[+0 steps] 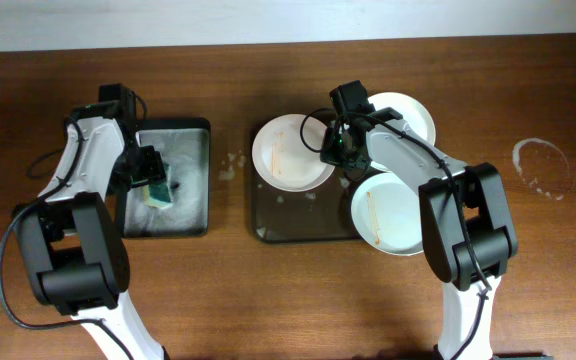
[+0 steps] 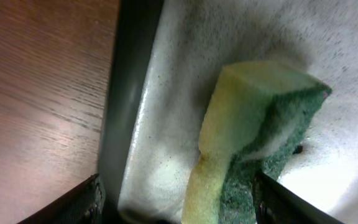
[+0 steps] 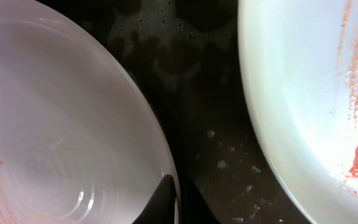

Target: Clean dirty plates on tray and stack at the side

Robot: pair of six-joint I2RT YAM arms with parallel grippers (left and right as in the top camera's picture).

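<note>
1. At the left gripper (image 2: 178, 199): open wide, dark fingers (image 2: 91, 200) well apart, gripping nothing. Between them, lying loose, a yellow foam sponge with a green scouring face (image 2: 253, 118).
2. Beneath that sponge: a smaller narrow dark rectangular tray (image 1: 190, 128), grey and soapy inside, on the left part of the table.
3. At the right gripper (image 1: 340, 150): closed, with a black fingertip (image 3: 162, 200) at the rim of a round white shallow plate (image 1: 290, 150). Cannot tell whether that rim is pinched.
4. Under that plate: a large dark brown-black rectangular tray with rounded corners (image 1: 303, 218), wet, with soap bubbles (image 3: 166, 31) on its floor.
5. On this tray's far left, the first plate, faintly streaked orange and overhanging the far rim. On its near right, a second white plate (image 1: 393, 215) with an orange-red smear, overhanging the right rim. Beyond the far right corner, a third white plate (image 1: 413, 115), partly hidden by the right arm (image 1: 448, 200); cannot tell whether on the rim or the table.
6. Below everything: a brown wood-grain table (image 1: 528, 280), with a whitish ring mark (image 1: 540, 165) to the right and pale spots (image 1: 232, 165) between the trays. Beyond the far edge, a pale strip (image 1: 268, 20).
</note>
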